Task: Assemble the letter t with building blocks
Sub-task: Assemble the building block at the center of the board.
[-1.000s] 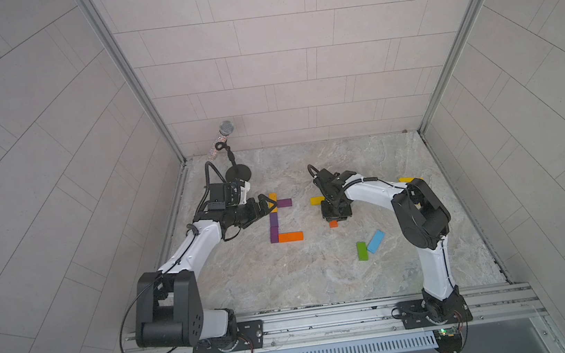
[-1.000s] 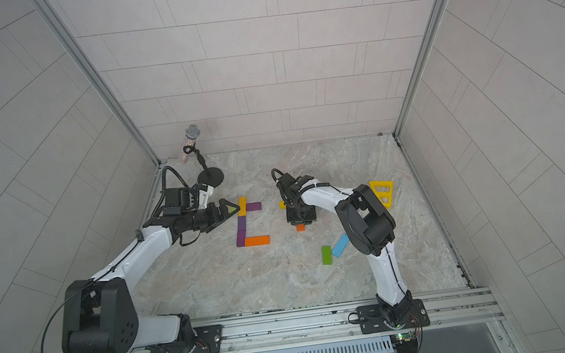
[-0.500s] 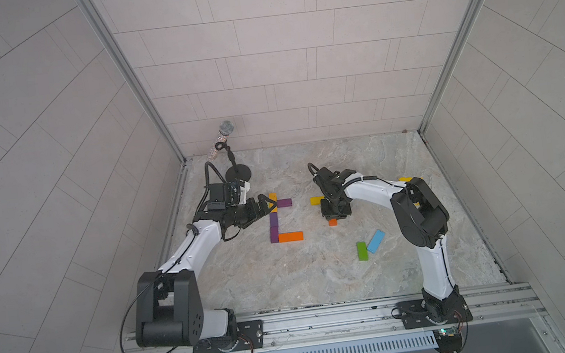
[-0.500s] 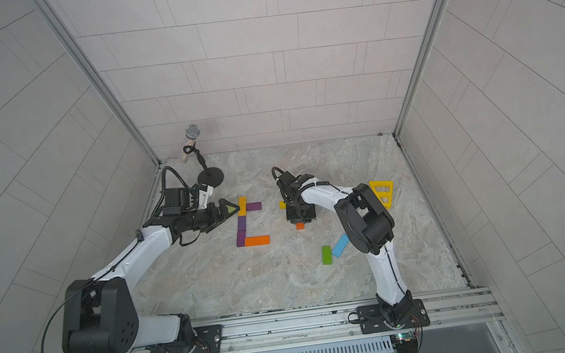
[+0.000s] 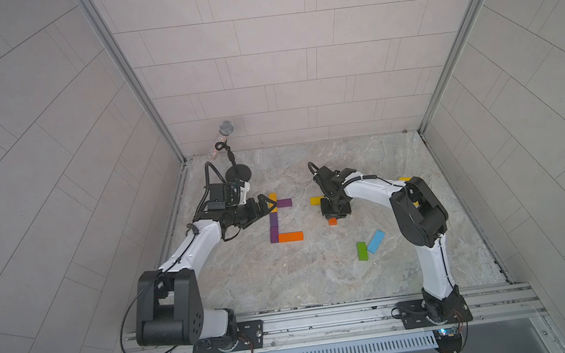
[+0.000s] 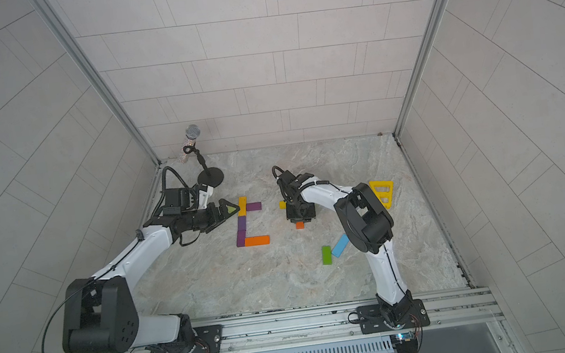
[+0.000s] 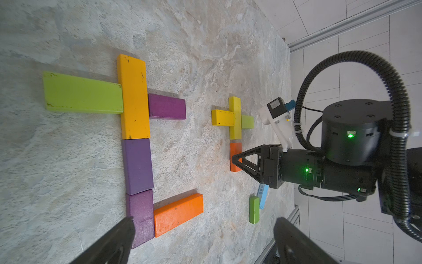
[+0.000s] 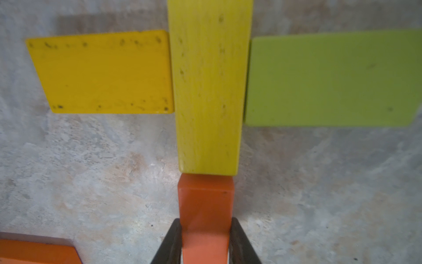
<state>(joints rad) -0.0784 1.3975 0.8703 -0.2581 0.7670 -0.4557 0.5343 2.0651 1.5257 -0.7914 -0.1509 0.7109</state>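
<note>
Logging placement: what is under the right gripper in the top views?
Under the right gripper, only an end of the orange block shows; the rest is covered. The right wrist view shows the fingers shut on it, ending at a yellow stem block.

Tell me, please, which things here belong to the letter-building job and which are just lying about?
Job: small orange block in the right gripper; yellow stem block; yellow side block; lime side block; the other block letter; spare green block; spare blue block.
Lying about: microphone on its stand; yellow slotted frame.
</note>
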